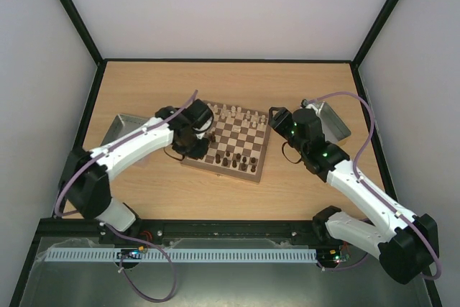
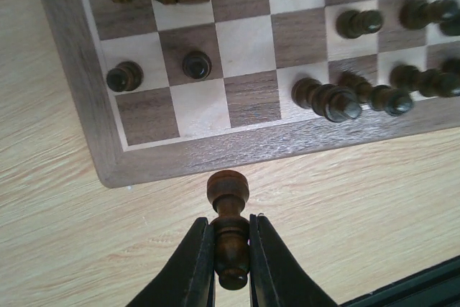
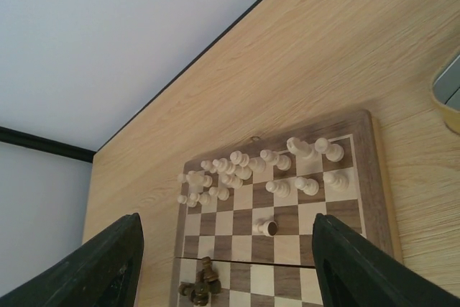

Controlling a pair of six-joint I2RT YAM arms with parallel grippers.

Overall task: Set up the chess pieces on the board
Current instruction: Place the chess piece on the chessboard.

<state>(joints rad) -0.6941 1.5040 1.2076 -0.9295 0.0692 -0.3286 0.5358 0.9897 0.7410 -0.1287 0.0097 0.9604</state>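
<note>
Clamped in the black fingers of the left gripper (image 2: 230, 231) at lower centre, a dark brown turned wooden pawn (image 2: 228, 190) hovers just off the rim of the checkered wooden chessboard (image 2: 215, 154). Light, rigid, probably slick; the low-body grip looks sound. Elsewhere the right gripper (image 3: 226, 249) gapes empty over cream chessmen (image 3: 237, 170) at mid-frame.

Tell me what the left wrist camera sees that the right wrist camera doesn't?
Only the left wrist view shows the left gripper shut on a dark pawn above the bare table beside the board's corner, and the dark pieces on the nearest rows.

Only the right wrist view shows the right gripper open and empty, the cream pieces crowded on the far rows, a corner of a tray and the wall.

Both show the board and the wooden table.
</note>
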